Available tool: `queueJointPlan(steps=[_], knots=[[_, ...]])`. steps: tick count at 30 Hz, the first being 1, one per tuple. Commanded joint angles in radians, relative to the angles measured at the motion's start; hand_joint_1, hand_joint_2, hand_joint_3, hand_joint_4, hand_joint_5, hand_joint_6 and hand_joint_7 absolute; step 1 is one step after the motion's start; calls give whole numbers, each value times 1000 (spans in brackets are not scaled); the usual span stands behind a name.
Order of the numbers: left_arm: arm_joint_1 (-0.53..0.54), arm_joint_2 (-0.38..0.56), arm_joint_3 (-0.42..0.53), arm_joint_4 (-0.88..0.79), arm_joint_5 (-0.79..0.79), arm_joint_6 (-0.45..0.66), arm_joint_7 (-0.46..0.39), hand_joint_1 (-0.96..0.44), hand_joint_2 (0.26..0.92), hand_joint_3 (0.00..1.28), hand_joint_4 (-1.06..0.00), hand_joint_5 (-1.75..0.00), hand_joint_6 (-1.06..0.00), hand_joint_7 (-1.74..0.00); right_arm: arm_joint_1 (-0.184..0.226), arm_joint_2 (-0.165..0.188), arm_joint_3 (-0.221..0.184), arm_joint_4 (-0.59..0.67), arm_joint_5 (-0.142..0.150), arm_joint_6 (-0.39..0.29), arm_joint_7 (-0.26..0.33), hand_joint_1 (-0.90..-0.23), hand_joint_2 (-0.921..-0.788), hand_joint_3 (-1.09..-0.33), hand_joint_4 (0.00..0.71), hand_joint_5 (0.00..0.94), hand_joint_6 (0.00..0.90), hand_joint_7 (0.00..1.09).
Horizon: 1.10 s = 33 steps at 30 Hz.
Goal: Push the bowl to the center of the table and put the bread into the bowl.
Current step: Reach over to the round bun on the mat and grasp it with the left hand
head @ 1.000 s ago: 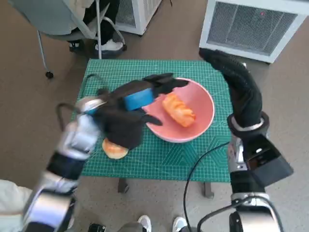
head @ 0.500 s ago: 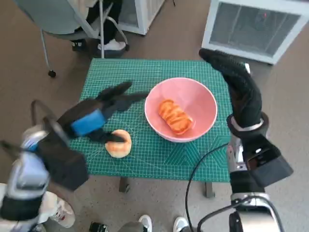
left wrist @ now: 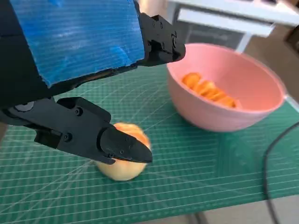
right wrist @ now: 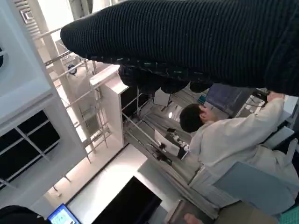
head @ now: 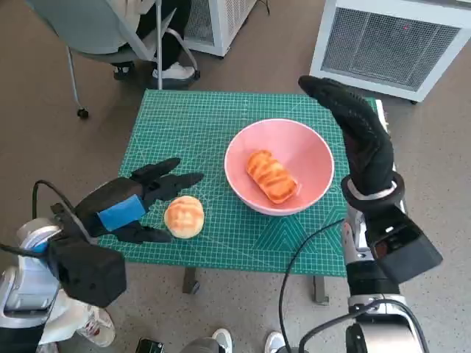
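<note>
A pink bowl [head: 309, 151] stands right of the middle of the green mat [head: 191, 125], with a long orange striped bread [head: 271, 176] lying inside. A round bun [head: 184, 216] sits on the mat near its front edge. My left hand [head: 136, 200] hovers just left of the bun with fingers spread and holds nothing. In the left wrist view the thumb [left wrist: 107, 140] lies over the bun [left wrist: 124, 170], the other fingers [left wrist: 159, 37] stretch above it, and the bowl [left wrist: 233, 114] with its bread [left wrist: 208, 88] stands beyond. My right hand [head: 357, 132] is raised flat beside the bowl's right rim, holding nothing.
A grey chair [head: 81, 29] and a person's shoe [head: 175, 70] are beyond the table's far left corner. White slatted units [head: 390, 37] stand at the back right. A black cable [head: 294, 257] crosses the mat's front right edge. A seated person [right wrist: 233, 140] shows in the right wrist view.
My left hand has drawn back from above the bowl to the near left and now sits beside the round bun. The long bread stays in the bowl. The right hand has hardly moved.
</note>
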Motion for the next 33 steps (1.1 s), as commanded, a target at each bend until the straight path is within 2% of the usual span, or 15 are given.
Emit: queueJointPlan(steps=[1, 8, 25, 30, 33], knots=[[-16, -8, -42, 36, 44, 13, 14, -209, 865, 0, -112, -4, -283, -54, 15, 3, -1, 6, 18, 21, 9, -589, -921, -780, 285, 153, -1, 781], [-55, -41, -107, 127, 84, 16, 27, -196, 858, 3, -113, -2, -278, -40, 20, 0, 0, -7, 21, 28, 15, -597, -921, -774, 282, 160, -1, 789], [-151, -118, -242, 422, 202, 40, 76, -100, 861, 4, -124, -4, -282, -22, 22, -18, -6, -9, 8, 18, 15, -588, -921, -773, 275, 174, -1, 786], [-162, -117, -262, 480, 220, 37, 81, -83, 873, 9, -196, -33, -344, -50, 24, -23, -6, -11, 0, 13, 11, -586, -921, -772, 268, 174, -1, 779], [-170, -110, -275, 500, 246, 27, 101, -77, 889, 12, -291, -44, -424, -88, 24, -26, -6, -11, -2, 11, 10, -584, -921, -774, 267, 176, -1, 778]])
